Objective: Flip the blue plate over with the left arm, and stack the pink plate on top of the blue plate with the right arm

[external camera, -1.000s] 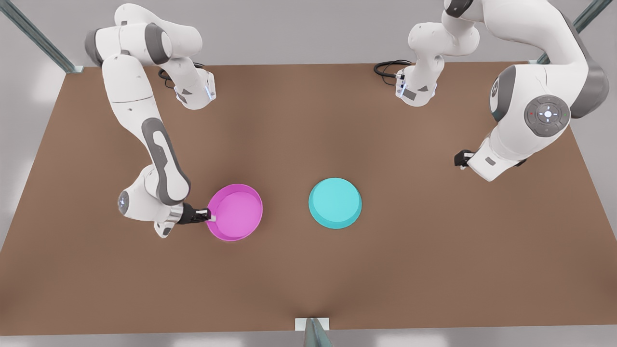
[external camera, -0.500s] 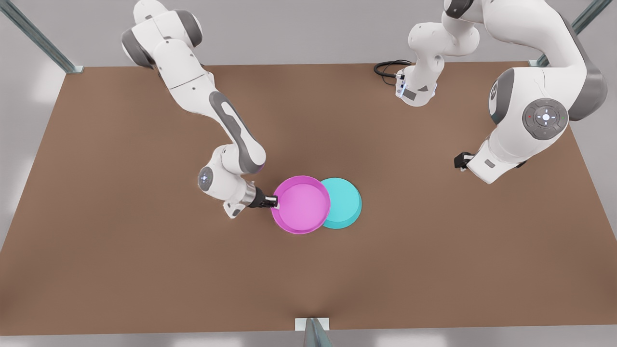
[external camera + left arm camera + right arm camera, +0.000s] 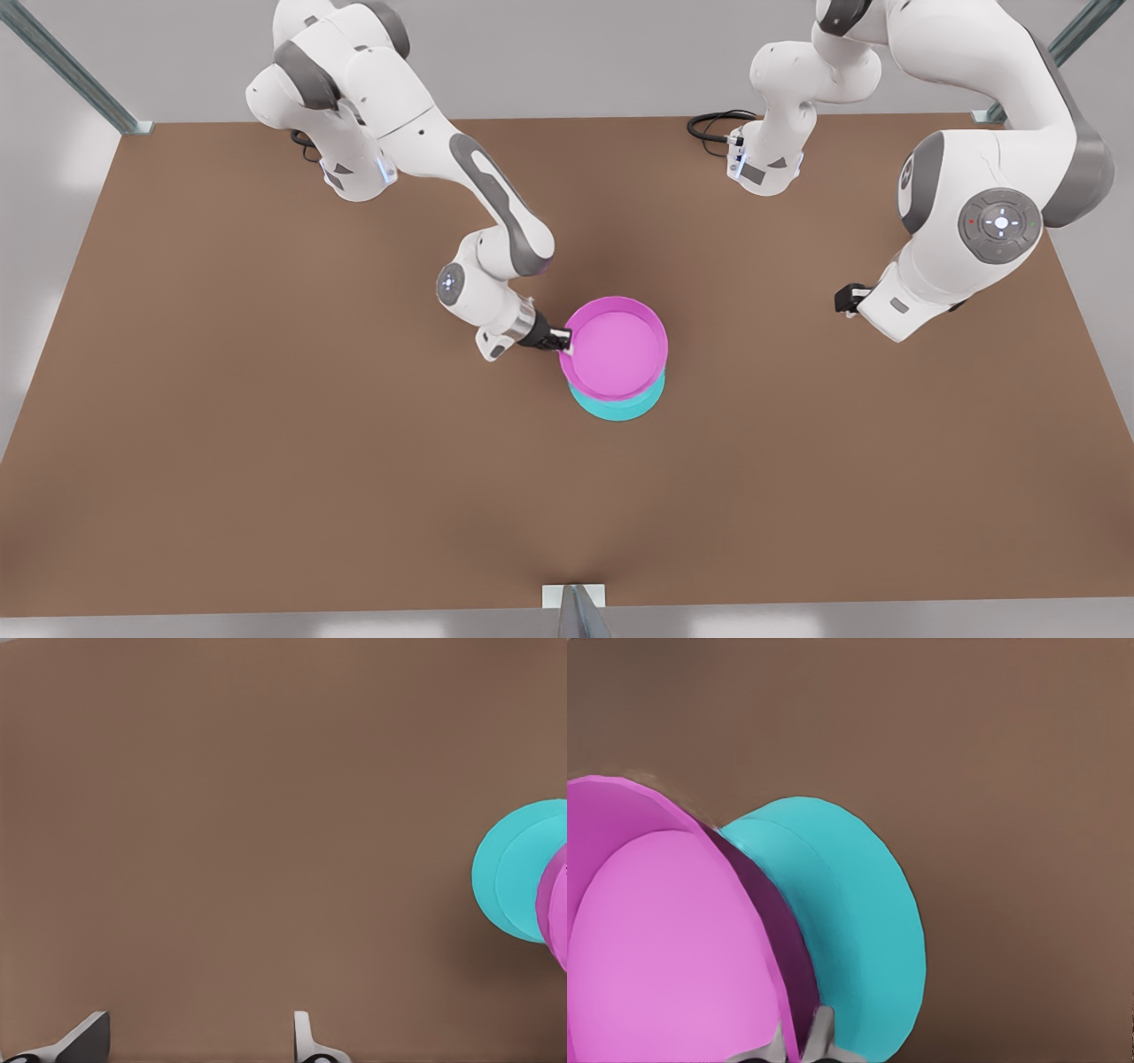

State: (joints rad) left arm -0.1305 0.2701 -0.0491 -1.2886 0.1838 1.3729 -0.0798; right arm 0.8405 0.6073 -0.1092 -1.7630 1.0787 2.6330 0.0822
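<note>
Front view: the pink plate [image 3: 617, 346] is carried rim-up over the blue plate [image 3: 620, 403], which lies upside down on the brown table [image 3: 266, 443] with its flat underside showing. The pink plate is pinched at its rim by the right gripper [image 3: 562, 340], on the side toward the front view's left; in the right wrist view the fingers [image 3: 822, 1032] are seen pressed onto the pink wall, the blue dish [image 3: 850, 921] lying beyond. The two discs appear not quite concentric as seen from the front, though part of that offset may come from height. The step is best done by centring the pink plate, lowering it level until it is borne by the blue underside, and only then releasing. The left gripper [image 3: 849, 298] waits well apart at the front view's right, its fingers [image 3: 306, 1041] spread and holding nothing.
</note>
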